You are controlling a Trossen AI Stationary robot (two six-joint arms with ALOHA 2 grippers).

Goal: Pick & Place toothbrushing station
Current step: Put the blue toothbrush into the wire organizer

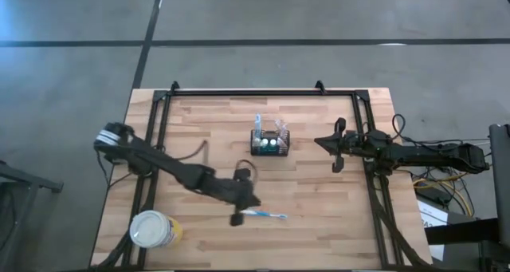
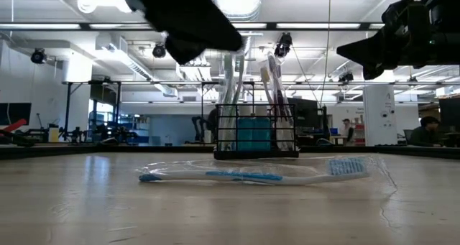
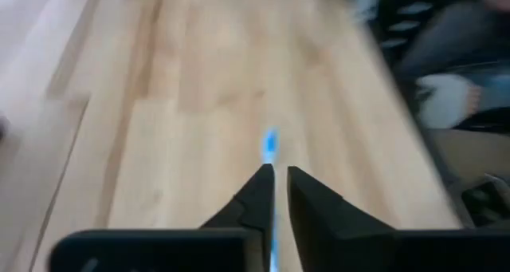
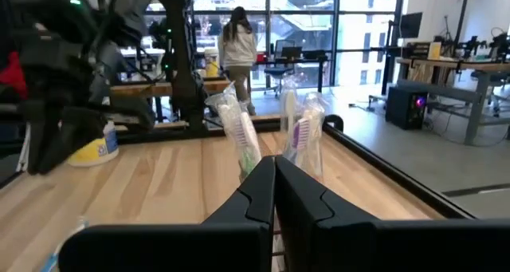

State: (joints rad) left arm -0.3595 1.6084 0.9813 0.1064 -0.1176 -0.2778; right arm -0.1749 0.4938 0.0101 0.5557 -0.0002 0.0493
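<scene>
The toothbrushing station (image 1: pixel 271 143) is a small black slotted caddy standing mid-table, with several wrapped toothbrushes upright in it; it also shows in the low view (image 2: pixel 255 137). A blue-and-white toothbrush (image 1: pixel 264 214) in a clear wrapper lies flat on the table near the front (image 2: pixel 244 176). My left gripper (image 1: pixel 237 218) is raised above the toothbrush's left end, its fingers a narrow gap apart (image 3: pixel 280 178), and the brush shows through the gap. My right gripper (image 1: pixel 320 142) is shut and empty (image 4: pixel 275 170), right of the caddy and pointing at it.
A round yellow tub with a white lid (image 1: pixel 151 228) stands at the table's near left corner. A black frame (image 1: pixel 263 92) runs along the far, left and right edges. Cables (image 1: pixel 438 188) lie off the table's right side. People show in the room beyond (image 4: pixel 238 41).
</scene>
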